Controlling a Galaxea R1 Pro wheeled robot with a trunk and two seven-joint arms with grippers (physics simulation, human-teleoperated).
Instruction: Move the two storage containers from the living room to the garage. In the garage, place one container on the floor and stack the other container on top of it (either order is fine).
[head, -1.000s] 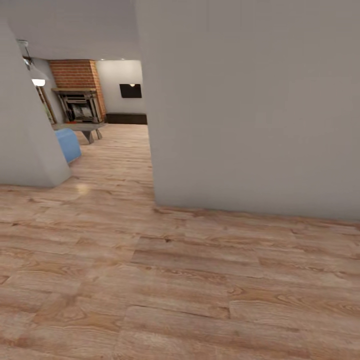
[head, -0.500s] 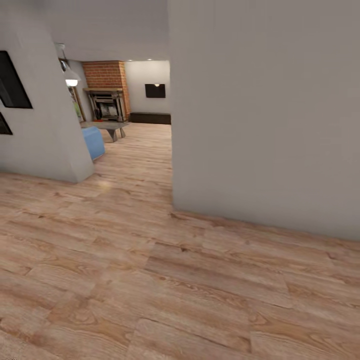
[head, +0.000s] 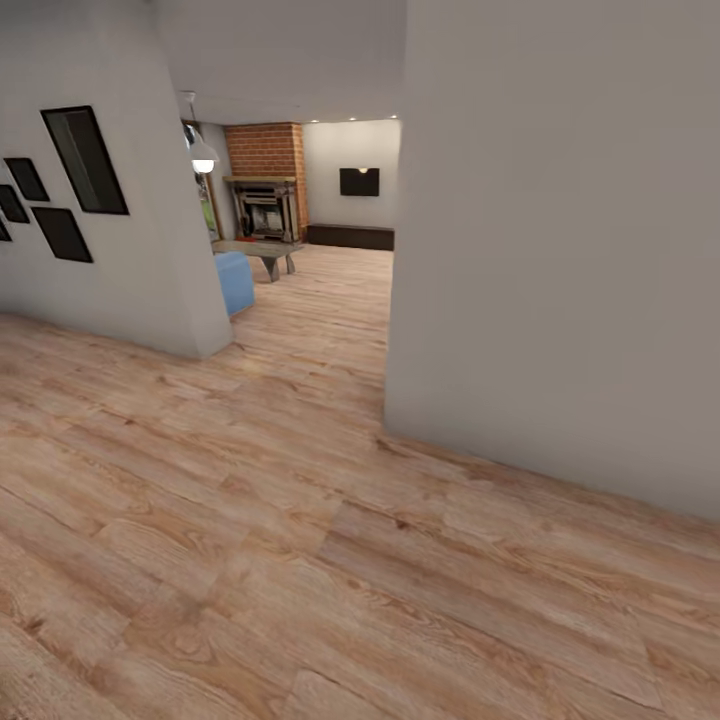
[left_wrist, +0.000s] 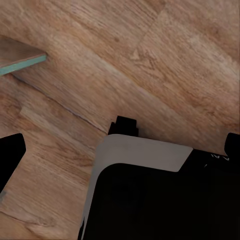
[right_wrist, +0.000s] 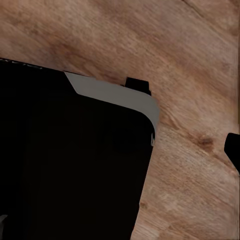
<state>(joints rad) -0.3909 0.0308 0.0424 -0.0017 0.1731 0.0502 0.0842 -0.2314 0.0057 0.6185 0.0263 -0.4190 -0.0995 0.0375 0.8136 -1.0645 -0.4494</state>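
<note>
Item: transit through a hallway with light wood plank floor (head: 300, 560). Landmark: red brick chimney (head: 262, 151) of the living room, seen beyond the grey wall corner (head: 395, 300). Beneath it, a dark fireplace (head: 264, 208); beside it, a low dark-brown cabinet (head: 350, 236). Red-orange containers: location cannot be told. Tool state: cannot be told for either arm. Judged progress: fetching barely begun; carrying and stacking remain.

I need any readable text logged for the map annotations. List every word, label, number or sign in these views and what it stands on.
No text can be read.
The black-framed pictures on the grey wall: dark panels, no lettering.
The small black panel on the far white wall: no lettering to be made out.
Faint pale marks on the black robot body: too small and blurred to read.
</note>
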